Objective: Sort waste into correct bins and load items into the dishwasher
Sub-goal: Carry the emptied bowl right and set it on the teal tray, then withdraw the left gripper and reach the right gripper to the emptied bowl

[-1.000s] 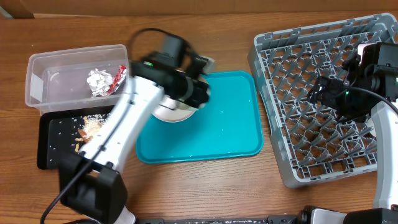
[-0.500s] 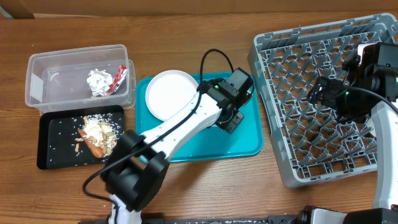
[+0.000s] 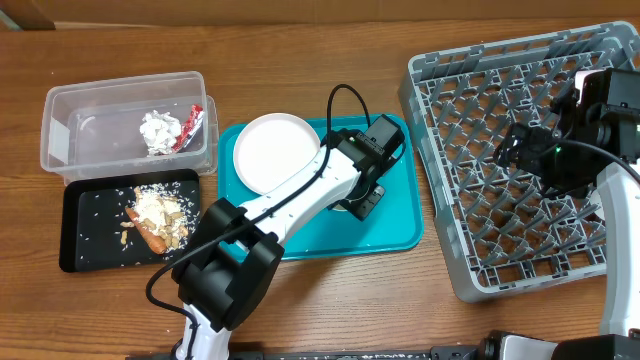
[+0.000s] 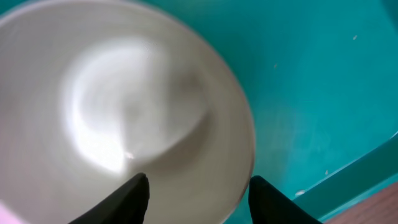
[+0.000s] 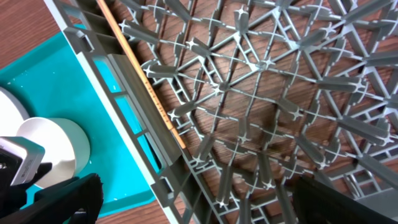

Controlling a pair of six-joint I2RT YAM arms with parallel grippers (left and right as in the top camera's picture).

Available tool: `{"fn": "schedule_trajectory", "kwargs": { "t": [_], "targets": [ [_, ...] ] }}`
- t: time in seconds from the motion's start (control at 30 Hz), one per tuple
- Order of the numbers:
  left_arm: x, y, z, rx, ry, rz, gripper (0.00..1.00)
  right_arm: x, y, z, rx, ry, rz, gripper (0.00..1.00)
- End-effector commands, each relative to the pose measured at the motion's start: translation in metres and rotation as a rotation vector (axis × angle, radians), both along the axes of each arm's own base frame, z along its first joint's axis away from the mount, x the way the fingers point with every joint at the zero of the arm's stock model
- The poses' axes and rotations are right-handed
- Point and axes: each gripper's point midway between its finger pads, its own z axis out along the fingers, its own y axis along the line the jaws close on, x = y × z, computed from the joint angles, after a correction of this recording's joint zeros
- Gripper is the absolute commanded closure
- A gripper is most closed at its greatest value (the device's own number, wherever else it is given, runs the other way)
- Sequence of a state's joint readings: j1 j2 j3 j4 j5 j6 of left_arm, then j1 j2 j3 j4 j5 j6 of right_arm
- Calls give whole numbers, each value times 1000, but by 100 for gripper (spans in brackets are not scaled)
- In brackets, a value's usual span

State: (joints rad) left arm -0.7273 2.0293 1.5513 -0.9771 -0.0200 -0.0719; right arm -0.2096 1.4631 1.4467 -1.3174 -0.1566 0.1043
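Note:
A white bowl (image 4: 112,106) sits on the teal tray (image 3: 395,230); in the overhead view my left arm hides it. My left gripper (image 4: 199,199) (image 3: 358,200) stands open astride the bowl's rim, one finger over the inside and the other outside above the tray. The large white plate (image 3: 272,150) lies at the tray's back left. My right gripper (image 3: 530,150) (image 5: 199,205) hangs open over the grey dish rack (image 3: 450,240), holding nothing. The right wrist view also shows the bowl (image 5: 56,143) beside the rack.
The clear tub (image 3: 60,120) at the back left holds crumpled white paper (image 3: 158,130) and a red wrapper (image 3: 192,127). In front of it, the black tray (image 3: 85,215) carries a carrot (image 3: 150,233) and beige scraps (image 3: 160,208).
My left arm has swung right from over the plate to the tray's right half, and its jaws have opened. The right arm has not moved.

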Motion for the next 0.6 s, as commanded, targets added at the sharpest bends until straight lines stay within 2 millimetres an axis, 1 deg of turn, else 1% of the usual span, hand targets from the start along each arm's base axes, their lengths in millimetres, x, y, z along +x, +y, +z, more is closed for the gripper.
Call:
{"fn": "schedule_trajectory", "kwargs": {
  "t": [0.0,0.07,0.1,0.13,0.2,0.23,0.27,0.33,0.37,0.47,0.57],
  "targets": [
    [16,10,35,-60,-43,164,47,6,8,15,43,-60,17,0],
    [23,21,56,-102,-67,248,47,8,14,16,69,-72,39,0],
    [29,31,71,-128,-91,300,47,9,18,17,80,-84,65,0],
    [33,40,82,-141,-108,335,47,11,20,18,86,-90,72,0],
    [41,64,104,-164,-147,414,47,14,26,20,94,-106,91,0],
    [44,83,118,-169,-169,465,46,16,29,21,93,-113,104,0],
    [45,107,132,-172,-189,526,46,18,37,22,91,-123,134,0],
    [45,153,151,-159,-217,662,46,22,52,23,86,-140,192,0],
    [43,168,156,-157,-222,700,45,23,60,24,84,-147,221,0],
    [32,227,176,-154,-239,878,45,27,91,28,85,-181,319,0],
    [15,272,186,-158,-232,1046,43,29,124,31,90,-215,416,0]
  ]
}}
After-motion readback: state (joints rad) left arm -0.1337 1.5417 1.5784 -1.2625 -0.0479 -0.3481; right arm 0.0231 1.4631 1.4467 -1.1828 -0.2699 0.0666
